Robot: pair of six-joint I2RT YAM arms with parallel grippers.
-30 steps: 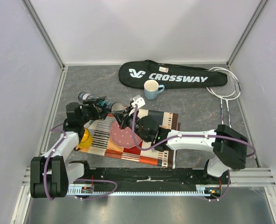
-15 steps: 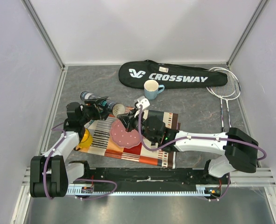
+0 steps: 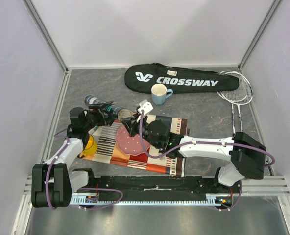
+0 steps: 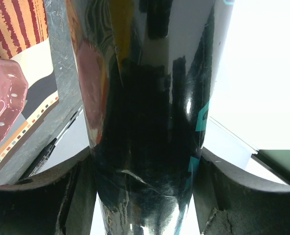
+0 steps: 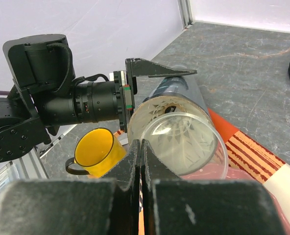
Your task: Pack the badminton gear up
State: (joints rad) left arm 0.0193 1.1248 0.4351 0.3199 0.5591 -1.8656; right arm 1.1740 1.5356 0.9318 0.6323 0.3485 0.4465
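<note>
My left gripper (image 3: 102, 113) is shut on the long dark tube (image 3: 103, 106), holding it nearly level with its open end toward the right arm. The tube fills the left wrist view (image 4: 150, 98), with a finger on each side. In the right wrist view white shuttlecock feathers (image 5: 170, 120) show inside the tube's mouth. A clear round lid (image 5: 184, 147) sits in front of the mouth. My right gripper (image 5: 142, 144) is shut, its fingertips pinched at the lid's left rim; it also shows in the top view (image 3: 129, 123). The black CROSSWAY bag (image 3: 181, 79) and two rackets (image 3: 235, 93) lie at the back.
A light blue cup (image 3: 158, 93) stands in front of the bag. A yellow mug (image 3: 89, 144) and a pink plate (image 3: 130, 142) sit on a striped placemat (image 3: 159, 164) under the arms. The mug also shows in the right wrist view (image 5: 97, 152).
My right gripper drew back to the right half a second ago and has come back up to the tube's open end. The left gripper and tube have barely moved.
</note>
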